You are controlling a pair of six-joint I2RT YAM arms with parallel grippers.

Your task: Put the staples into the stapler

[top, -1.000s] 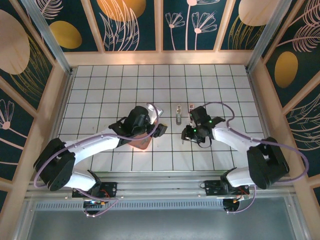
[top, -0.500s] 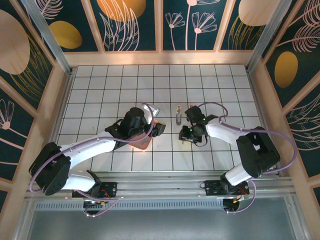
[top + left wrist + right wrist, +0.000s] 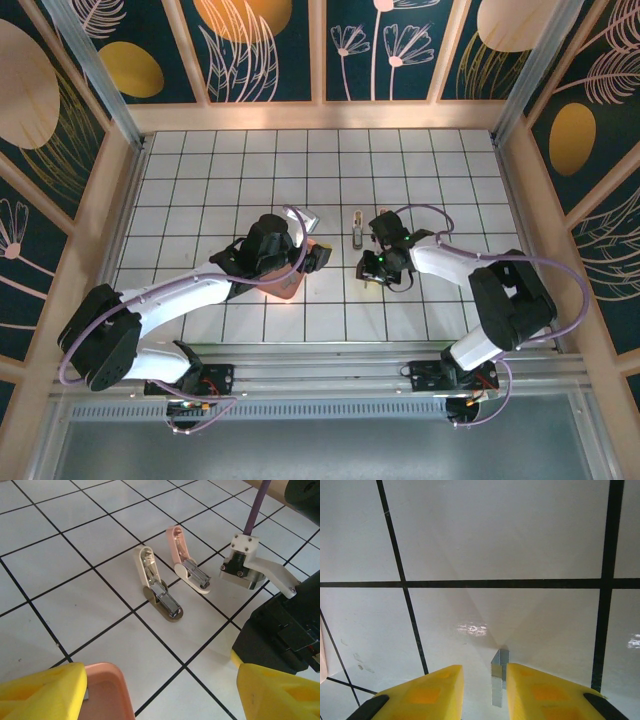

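Two small staplers lie hinged open on the tiled table: a cream one with a brown base (image 3: 159,591) (image 3: 358,228) and a pink one (image 3: 189,568) to its right. My right gripper (image 3: 485,682) (image 3: 373,270) points down at the table just in front of them. A short grey strip of staples (image 3: 498,680) stands between its yellow fingers, against the right finger, with a gap to the left one. My left gripper (image 3: 160,700) (image 3: 314,258) hangs wide open over the corner of the pink tray (image 3: 107,692), holding nothing.
The pink tray (image 3: 284,286) lies under the left wrist, left of the staplers. My right arm's black wrist and white bracket (image 3: 250,570) stand close beside the pink stapler. White tiles stretch to the wooden walls at the back and sides.
The right gripper's fingers have drawn closer together around the staple strip. The right arm's elbow swung in and then settled. The left arm has barely moved.
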